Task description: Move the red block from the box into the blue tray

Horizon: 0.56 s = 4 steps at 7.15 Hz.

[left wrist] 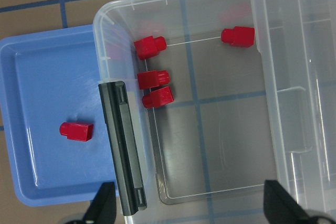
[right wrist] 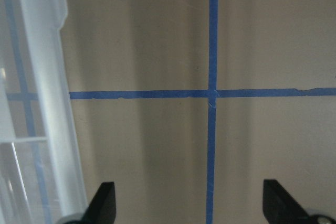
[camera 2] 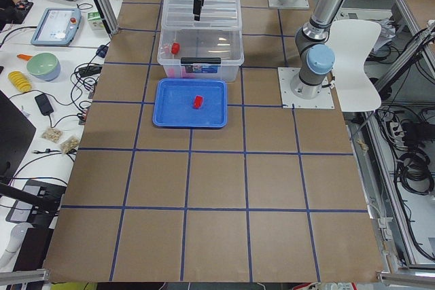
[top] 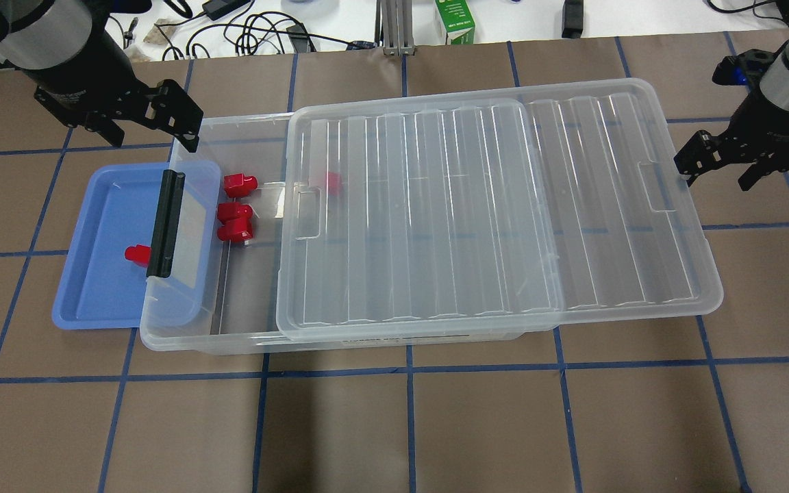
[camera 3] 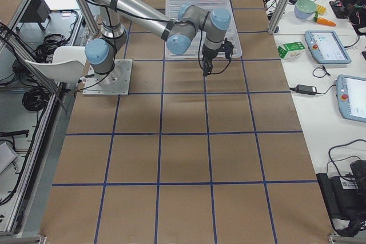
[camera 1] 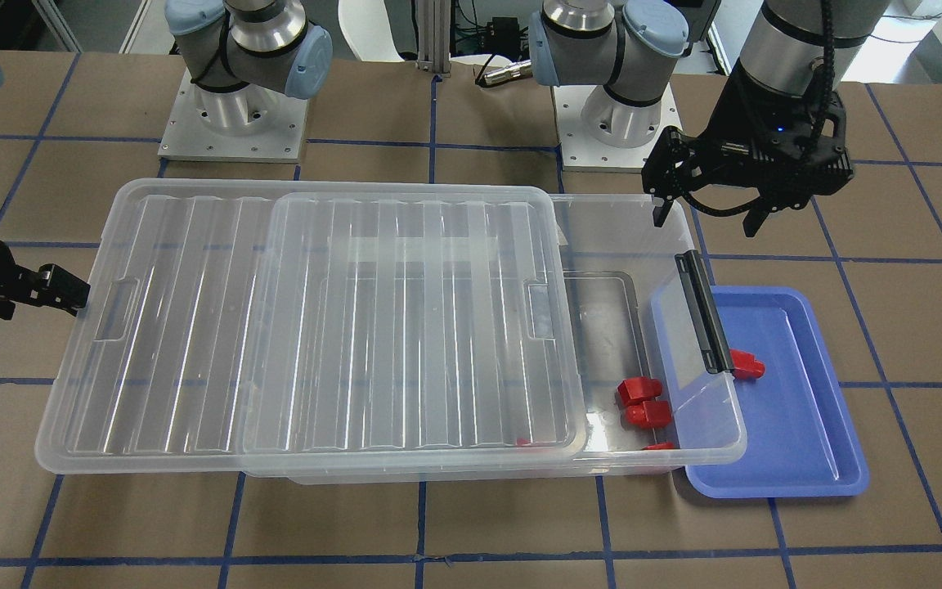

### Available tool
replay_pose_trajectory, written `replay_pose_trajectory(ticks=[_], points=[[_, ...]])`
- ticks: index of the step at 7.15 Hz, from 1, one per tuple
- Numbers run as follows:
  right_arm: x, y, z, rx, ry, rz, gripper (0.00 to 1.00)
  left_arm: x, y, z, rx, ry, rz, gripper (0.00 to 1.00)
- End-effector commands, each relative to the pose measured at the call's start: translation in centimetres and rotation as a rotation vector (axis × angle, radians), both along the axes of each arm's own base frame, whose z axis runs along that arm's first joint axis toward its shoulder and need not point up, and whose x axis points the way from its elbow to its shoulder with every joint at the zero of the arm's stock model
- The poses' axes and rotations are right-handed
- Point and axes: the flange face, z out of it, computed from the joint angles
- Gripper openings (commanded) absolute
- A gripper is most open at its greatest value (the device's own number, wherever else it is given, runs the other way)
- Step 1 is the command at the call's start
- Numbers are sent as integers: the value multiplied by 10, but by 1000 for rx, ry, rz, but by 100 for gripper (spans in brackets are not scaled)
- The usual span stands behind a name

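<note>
One red block (top: 138, 255) lies in the blue tray (top: 93, 301), right by the box's (top: 244, 339) black latch (top: 165, 222). More red blocks (top: 235, 207) sit in the box. The left gripper (top: 151, 130) hangs above, wide apart and empty. The right gripper (top: 715, 179), also wide and empty, is past the box's other end.

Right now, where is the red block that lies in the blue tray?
In the overhead view the red block lies at the left, inside the blue tray, just left of the black latch bar of the box.
</note>
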Motion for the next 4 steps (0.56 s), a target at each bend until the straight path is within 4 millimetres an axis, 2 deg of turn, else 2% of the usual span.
replay_pose_trajectory(ticks=[1,2,4], points=[[18,-3,0,-8,-23,-30,100,0,0,0,1,-1,-1,100],[23,-4,0,-8,-22,-45,100,-1,1,0,1,-1,-1,100],[54,-7,-1,-2,-16,-72,100,-2,1,-1,2,3,1,100]])
